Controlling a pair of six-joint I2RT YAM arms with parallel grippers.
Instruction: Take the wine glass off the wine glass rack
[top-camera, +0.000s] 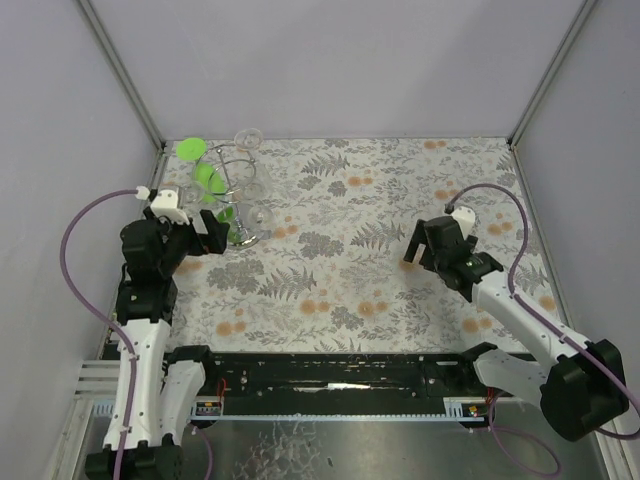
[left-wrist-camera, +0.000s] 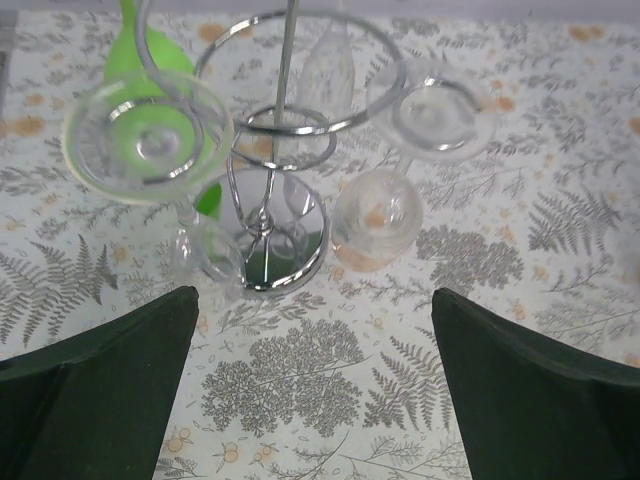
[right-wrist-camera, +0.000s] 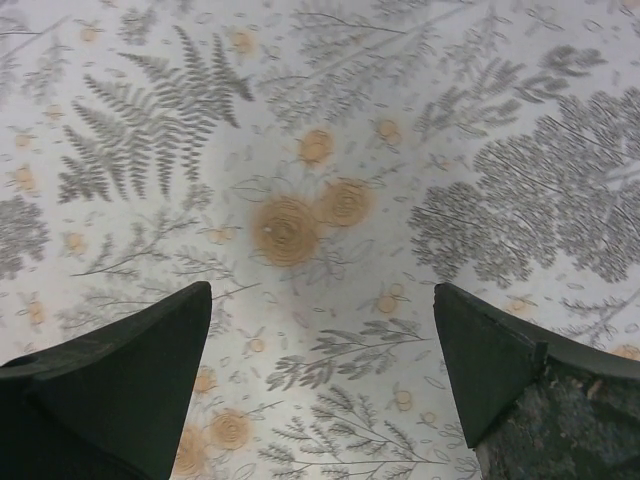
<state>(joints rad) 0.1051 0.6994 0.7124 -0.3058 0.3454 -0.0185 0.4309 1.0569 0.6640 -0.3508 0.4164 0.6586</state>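
Nothing off yet — the wine glass (left-wrist-camera: 375, 215) hangs bowl-down on the wine glass rack (left-wrist-camera: 285, 130) at the far left of the tabletop (top-camera: 400, 260), left pincer (left-wrist-camera: 312, 310) gaping empty just near of it, right pincer (right-wrist-camera: 320, 300) released well off right — grasp and lift all to come.

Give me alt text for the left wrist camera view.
A silver wire wine glass rack stands on a fern-patterned cloth, with clear wine glasses and a green one hanging upside down. The open left gripper frames the bottom corners with dark fingers.
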